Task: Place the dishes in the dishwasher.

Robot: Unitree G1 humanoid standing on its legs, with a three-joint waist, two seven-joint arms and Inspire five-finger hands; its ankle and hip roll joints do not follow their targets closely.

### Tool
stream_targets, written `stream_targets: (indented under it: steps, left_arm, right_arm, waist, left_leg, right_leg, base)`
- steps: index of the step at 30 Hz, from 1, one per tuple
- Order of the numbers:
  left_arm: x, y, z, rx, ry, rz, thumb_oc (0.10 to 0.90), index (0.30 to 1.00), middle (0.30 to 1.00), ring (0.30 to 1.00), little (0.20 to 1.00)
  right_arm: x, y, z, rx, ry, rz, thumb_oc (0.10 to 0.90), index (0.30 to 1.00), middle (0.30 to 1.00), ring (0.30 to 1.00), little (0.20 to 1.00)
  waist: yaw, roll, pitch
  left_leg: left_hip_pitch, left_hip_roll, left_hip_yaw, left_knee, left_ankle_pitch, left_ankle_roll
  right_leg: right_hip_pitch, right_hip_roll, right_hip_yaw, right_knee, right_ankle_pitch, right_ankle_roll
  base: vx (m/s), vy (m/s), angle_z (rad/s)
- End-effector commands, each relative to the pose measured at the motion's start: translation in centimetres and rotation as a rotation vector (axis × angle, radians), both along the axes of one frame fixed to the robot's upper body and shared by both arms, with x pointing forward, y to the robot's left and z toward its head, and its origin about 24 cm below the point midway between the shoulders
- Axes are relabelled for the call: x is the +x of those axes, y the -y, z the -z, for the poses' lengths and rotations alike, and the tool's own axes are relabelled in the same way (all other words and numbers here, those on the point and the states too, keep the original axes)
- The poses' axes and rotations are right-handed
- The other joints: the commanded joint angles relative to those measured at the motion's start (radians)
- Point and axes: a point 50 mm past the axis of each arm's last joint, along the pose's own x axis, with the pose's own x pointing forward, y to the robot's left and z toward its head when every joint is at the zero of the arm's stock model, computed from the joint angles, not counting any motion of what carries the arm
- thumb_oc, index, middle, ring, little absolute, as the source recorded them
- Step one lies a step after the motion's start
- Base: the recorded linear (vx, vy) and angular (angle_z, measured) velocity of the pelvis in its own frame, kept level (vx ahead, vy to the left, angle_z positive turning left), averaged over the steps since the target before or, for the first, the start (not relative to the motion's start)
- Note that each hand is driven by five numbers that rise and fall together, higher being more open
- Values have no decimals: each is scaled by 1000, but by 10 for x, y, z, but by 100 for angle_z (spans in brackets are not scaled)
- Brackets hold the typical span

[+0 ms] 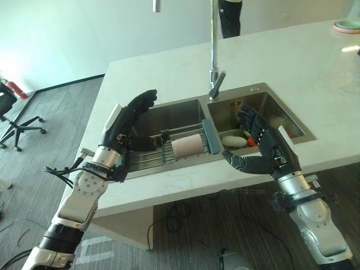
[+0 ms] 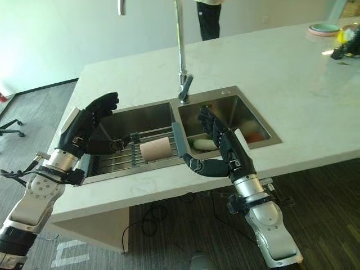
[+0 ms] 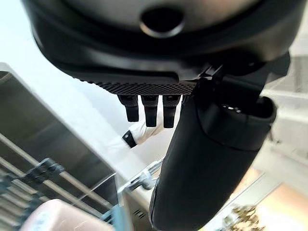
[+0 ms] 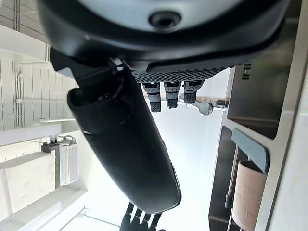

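Note:
A pink cup [image 1: 187, 147] lies on its side on a wire rack [image 1: 147, 157] set across the left basin of the steel sink [image 1: 287, 115]. In the right basin lies a long white vegetable [image 1: 233, 141] with something red [image 1: 251, 142] beside it. My left hand [image 1: 126, 124] hovers open over the rack's left end, its fingers straight and pointing toward the counter's back. My right hand [image 1: 264, 138] is open over the right basin's front edge, thumb stretched toward the rack's blue end piece [image 1: 210, 136]. Neither hand touches a dish. The cup [image 4: 248, 192] also appears in the right wrist view.
A tall faucet [image 1: 214, 56] rises behind the divider between the basins. A green and pink plate [image 1: 347, 26] sits on the white counter [image 1: 169, 73] at the far right. A person [image 1: 229, 17] stands beyond the counter. An office chair [image 1: 17, 126] stands on the floor to the left.

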Motion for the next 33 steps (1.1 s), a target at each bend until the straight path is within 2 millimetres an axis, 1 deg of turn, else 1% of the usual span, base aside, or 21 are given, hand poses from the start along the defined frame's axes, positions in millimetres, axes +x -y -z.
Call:
stream_targets:
  steps: [1,6,10,16,22,25,33]
  left_arm:
    - [12,-6,-47,-28,158,9,800,900,900,900,900]
    - [26,-18,-39,9,81,-45,800,900,900,900,900]
    - [37,-26,-28,49,-7,-72,800,900,900,900,900]
    - [45,-37,-11,48,-96,-130,800,900,900,900,900]
    - [45,-50,6,44,-183,-180,800,900,900,900,900]
    - [43,-51,15,55,-225,-183,800,900,900,900,900]
    - [39,-49,35,106,-329,-169,800,900,900,900,900]
  right_arm:
    - [3,0,-45,40,224,-52,800,900,900,900,900]
    - [4,5,-46,33,216,-59,800,900,900,900,900]
    - [5,8,-47,22,207,-68,800,900,900,900,900]
    - [5,11,-48,11,200,-83,800,900,900,900,900]
    - [3,16,-45,11,184,-79,800,900,900,900,900]
    - [1,19,-45,13,180,-72,800,900,900,900,900]
    - [2,20,-45,8,175,-64,800,900,900,900,900]
  waist:
    - [-9,3,-57]
    - [-42,11,-58]
    - [-72,18,-60]
    - [-104,25,-63]
    - [-129,18,-68]
    - [-135,14,-69]
    - [-129,7,-74]
  left_leg:
    - [3,60,69,77,-75,-15]
    - [23,63,104,77,-89,-10]
    - [36,65,135,77,-95,-5]
    - [46,61,169,77,-105,3]
    - [56,61,201,77,-117,12]
    - [56,60,210,77,-119,16]
    - [56,57,213,77,-122,22]
  right_leg:
    - [97,-18,-12,-116,24,76]
    - [100,-7,12,-116,23,81]
    - [96,3,38,-116,28,86]
    - [82,12,69,-116,37,93]
    - [68,21,92,-116,44,102]
    - [60,26,99,-116,49,104]
    - [57,29,100,-116,51,105]
  base:
    - [4,39,-26]
    - [16,45,-22]
    - [33,46,-25]
    - [37,42,-23]
    - [20,13,-18]
    - [1,8,-19]
    - [1,5,-3]
